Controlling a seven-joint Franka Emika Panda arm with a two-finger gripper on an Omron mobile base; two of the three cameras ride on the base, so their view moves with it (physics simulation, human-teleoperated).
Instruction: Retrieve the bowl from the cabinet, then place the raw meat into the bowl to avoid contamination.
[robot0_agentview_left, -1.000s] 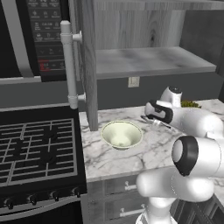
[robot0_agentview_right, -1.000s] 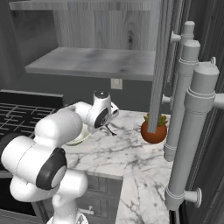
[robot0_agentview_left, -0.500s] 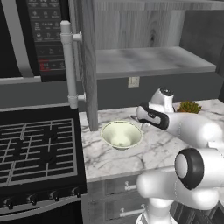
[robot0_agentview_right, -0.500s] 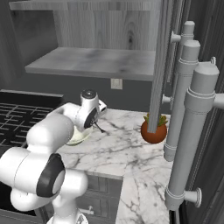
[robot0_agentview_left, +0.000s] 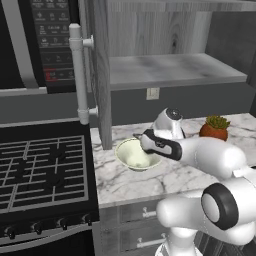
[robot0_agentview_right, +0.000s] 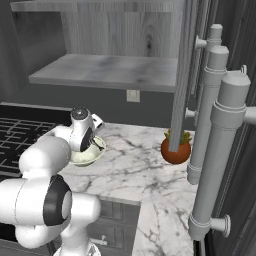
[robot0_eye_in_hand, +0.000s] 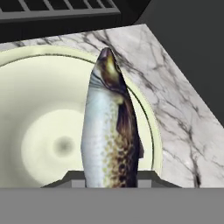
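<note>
The cream-white bowl (robot0_agentview_left: 129, 155) (robot0_agentview_right: 88, 157) stands on the marble counter, just right of the stove. My gripper (robot0_agentview_left: 143, 143) (robot0_agentview_right: 91, 141) hovers over the bowl's right side, shut on the raw meat (robot0_eye_in_hand: 109, 131), a slender silver-brown fish. In the hand view the fish points away from me across the bowl's pale yellowish inside (robot0_eye_in_hand: 39, 131), near its right rim. The grey wood-grain cabinet (robot0_agentview_left: 170, 70) (robot0_agentview_right: 110, 67) hangs open above the counter, with its shelf bare.
The open cabinet door (robot0_agentview_left: 102, 75) with a pale bar handle (robot0_agentview_left: 77, 70) juts out left of the bowl. An orange-brown plant pot (robot0_agentview_left: 214, 129) (robot0_agentview_right: 176, 150) sits at the counter's right. The black stove (robot0_agentview_left: 45, 170) lies to the left, under the microwave (robot0_agentview_left: 45, 45). Tall door handles (robot0_agentview_right: 215, 125) stand at the right.
The arm has swung left from near the plant pot to above the bowl, carrying the raw meat. The bowl has stayed in place.
</note>
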